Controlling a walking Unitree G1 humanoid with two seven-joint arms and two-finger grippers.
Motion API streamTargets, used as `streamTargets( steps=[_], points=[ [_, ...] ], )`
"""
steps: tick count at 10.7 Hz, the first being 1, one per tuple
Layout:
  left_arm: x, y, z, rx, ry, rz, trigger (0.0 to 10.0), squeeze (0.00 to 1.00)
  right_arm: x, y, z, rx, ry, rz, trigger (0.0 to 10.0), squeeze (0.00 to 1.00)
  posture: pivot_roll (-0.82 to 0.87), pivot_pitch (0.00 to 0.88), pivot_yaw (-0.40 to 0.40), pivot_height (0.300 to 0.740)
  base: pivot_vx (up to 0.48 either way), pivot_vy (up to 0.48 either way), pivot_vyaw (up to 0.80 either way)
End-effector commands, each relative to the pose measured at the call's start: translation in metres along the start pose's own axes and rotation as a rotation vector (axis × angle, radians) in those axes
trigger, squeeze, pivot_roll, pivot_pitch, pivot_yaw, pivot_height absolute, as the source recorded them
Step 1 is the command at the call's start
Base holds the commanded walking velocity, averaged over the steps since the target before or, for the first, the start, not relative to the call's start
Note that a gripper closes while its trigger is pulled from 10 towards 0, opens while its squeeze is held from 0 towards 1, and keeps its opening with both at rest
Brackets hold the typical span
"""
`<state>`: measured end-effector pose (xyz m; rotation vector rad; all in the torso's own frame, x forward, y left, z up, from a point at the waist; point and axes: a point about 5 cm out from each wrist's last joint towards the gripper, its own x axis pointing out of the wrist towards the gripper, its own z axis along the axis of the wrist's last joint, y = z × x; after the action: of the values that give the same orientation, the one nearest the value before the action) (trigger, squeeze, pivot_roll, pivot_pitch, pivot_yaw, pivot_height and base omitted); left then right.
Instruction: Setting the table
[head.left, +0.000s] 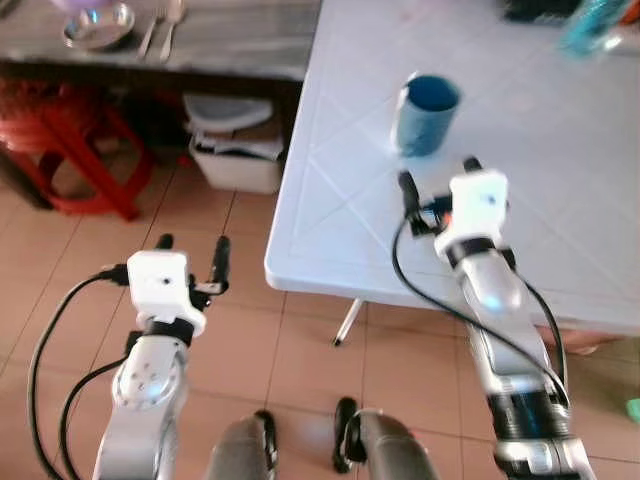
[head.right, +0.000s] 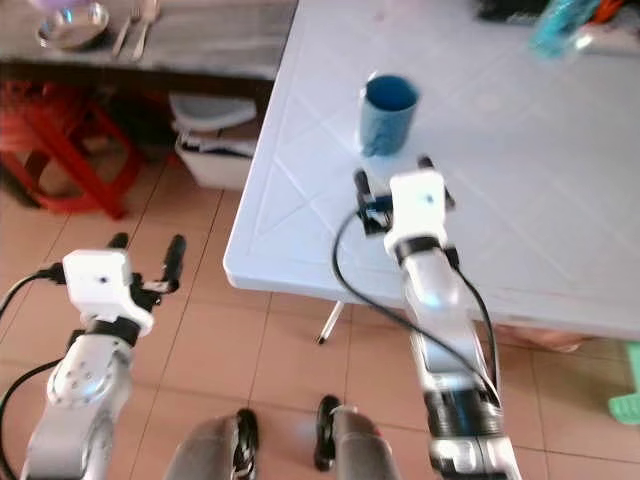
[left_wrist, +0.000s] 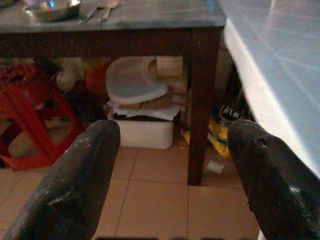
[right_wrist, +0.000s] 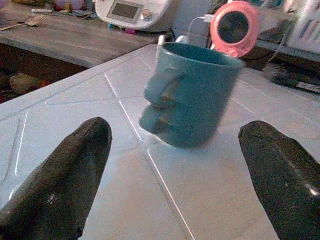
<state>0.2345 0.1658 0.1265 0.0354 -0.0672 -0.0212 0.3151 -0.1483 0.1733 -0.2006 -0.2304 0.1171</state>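
Blue mug (head.left: 426, 115): upright on white table (head.left: 560, 200), near its left edge. Right gripper (head.left: 436, 185): fingers apart, just short of mug. Left gripper (head.left: 192, 255): fingers apart, over tiled floor (head.left: 300, 350).

No word, number or brand can be read anywhere. The white appliance (right_wrist: 137, 11) on the wooden counter has a small screen, but its display is too blurred to make out. A yellow packet (left_wrist: 220, 131) under the table bears unreadable white lettering.
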Motion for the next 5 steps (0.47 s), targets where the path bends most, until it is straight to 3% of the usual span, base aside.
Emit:
streamTargets(
  steps=[1,5],
  points=[
    [-0.006,0.002,-0.001,0.010,0.018,-0.001,10.0,0.00,0.010,0.005,0.002,0.010,0.004,0.016,10.0,0.00,0.09,0.293,0.022,0.740,0.000,0.000,0.00],
    [-0.009,0.001,-0.001,0.005,0.029,-0.012,10.0,0.00,0.022,0.014,0.004,0.024,0.010,0.015,10.0,0.00,0.09,0.307,0.021,0.740,0.000,0.000,0.00]
  ],
)
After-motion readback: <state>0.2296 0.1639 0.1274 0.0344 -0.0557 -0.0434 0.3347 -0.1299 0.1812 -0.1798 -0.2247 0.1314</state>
